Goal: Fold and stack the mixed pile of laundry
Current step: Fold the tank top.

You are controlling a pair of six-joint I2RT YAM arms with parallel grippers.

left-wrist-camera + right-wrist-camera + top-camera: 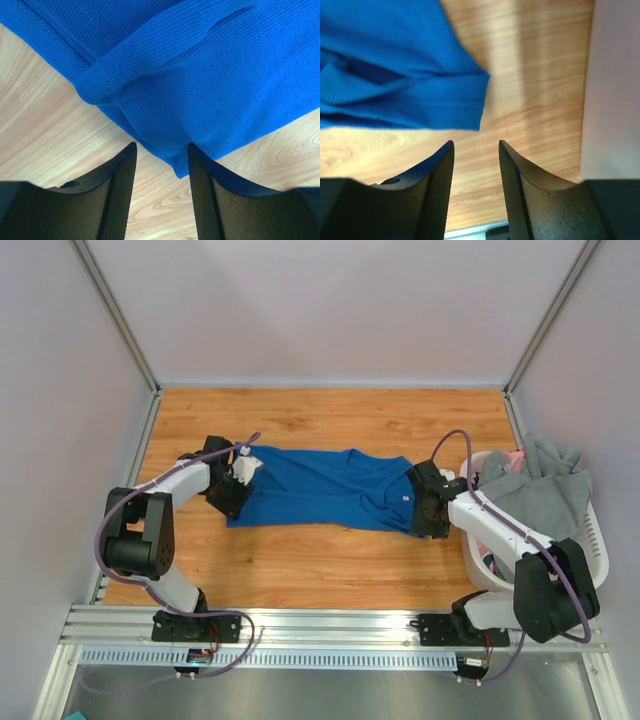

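Your left claw [161,150] stands with its jaws apart, not closed on the cloth. The bright blue garment [210,75] fills the top of the view, lying on the wood surface [45,125], with a rolled hem fold at its left. One hem corner reaches down between the dark fingers [120,190], close against the right one.

In the top view you are losing both ends of the blue garment [320,488]: the left gripper [235,500] is covering its left end, the right gripper [426,512] its right end. Right of the blue garment, the grey garment [545,490] is hiding most of the pink garment [514,456] in the basket [600,545]. Both wrist views are cropping the blue garment at their edges, and its white tag [405,499] is showing too small to read.
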